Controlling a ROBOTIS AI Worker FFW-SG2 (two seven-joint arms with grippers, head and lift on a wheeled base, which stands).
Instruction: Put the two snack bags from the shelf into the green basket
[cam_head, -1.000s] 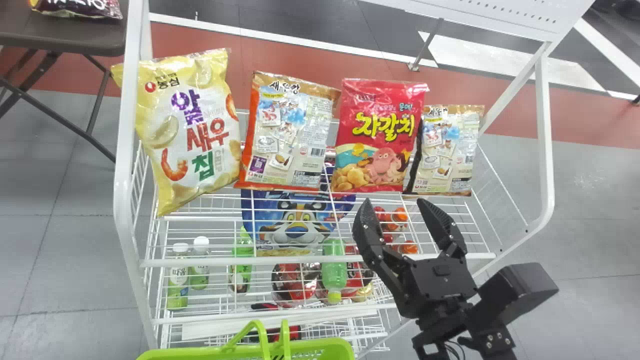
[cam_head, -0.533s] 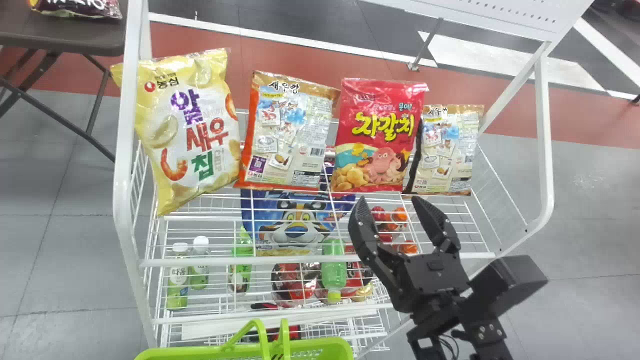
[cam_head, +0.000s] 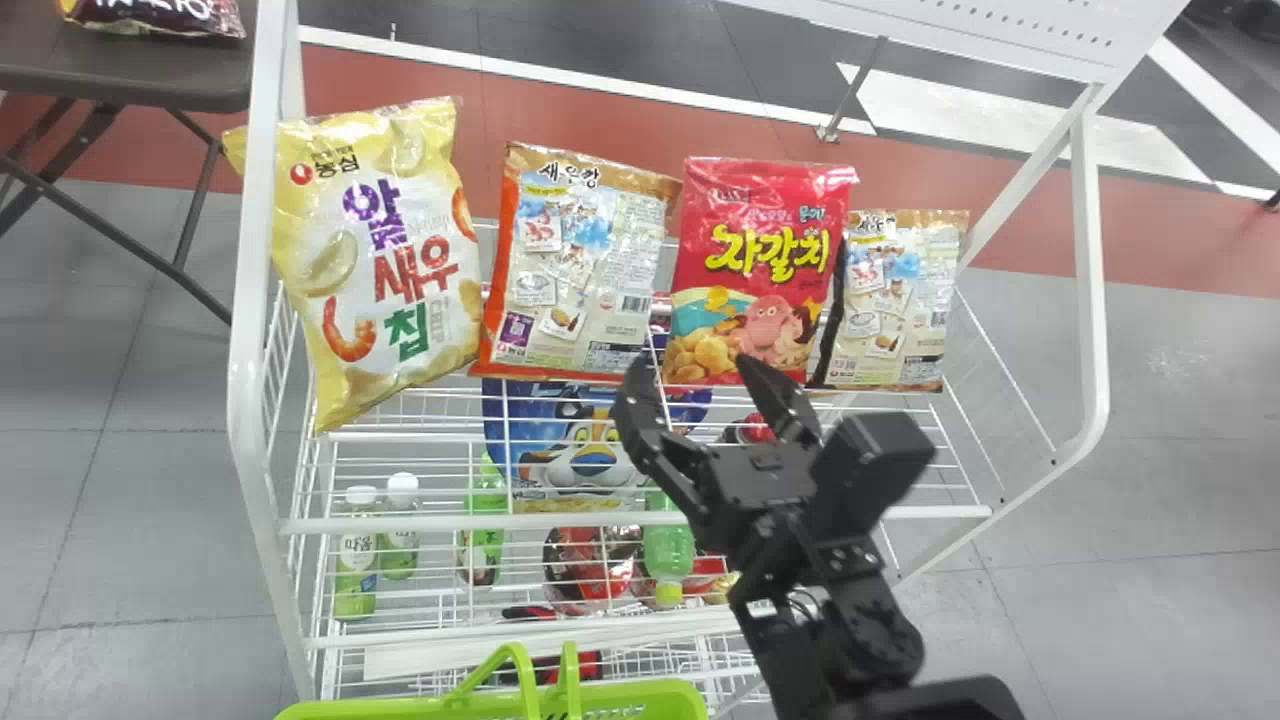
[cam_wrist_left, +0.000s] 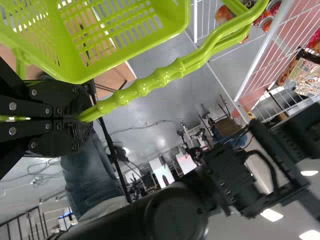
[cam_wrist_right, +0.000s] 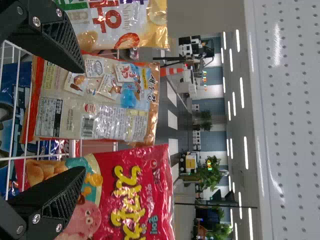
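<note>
Your right claw (cam_head: 691, 362) is empty and spread wide, near the bags' lower edges; take twelve o'clock as straight ahead in the head view. From the right wrist view, its opening lines up best with the orange-edged bag (cam_head: 575, 270), which stands upright at eleven o'clock from the claw, so I judge that one to be your pick, though the task sentence doesn't say which two you want. Watch the finger on the far side of the opening: it overlaps the red bag (cam_head: 750, 270) at one o'clock and could shove that bag or pinch both. Shift slightly toward nine o'clock, centre on the orange-edged bag, then go forward level so that one finger passes on either side. Close gently, since a puffed, glossy packet will likely crumple or slip, and lift it clear of its neighbours before you turn. Farther out, the yellow bag (cam_head: 380, 260) leans at ten o'clock and the black-edged bag (cam_head: 890, 300) stands at two, all four up on the wire shelf (cam_head: 400, 524). The green basket (cam_head: 640, 688) waits at seven o'clock, your left claw (cam_wrist_left: 82, 119) clamped on its handle (cam_wrist_left: 160, 77); keep that arm steady. Neither bag is in yet, so carry the first over the rim, clear of the handles, and lower it before releasing.
</note>
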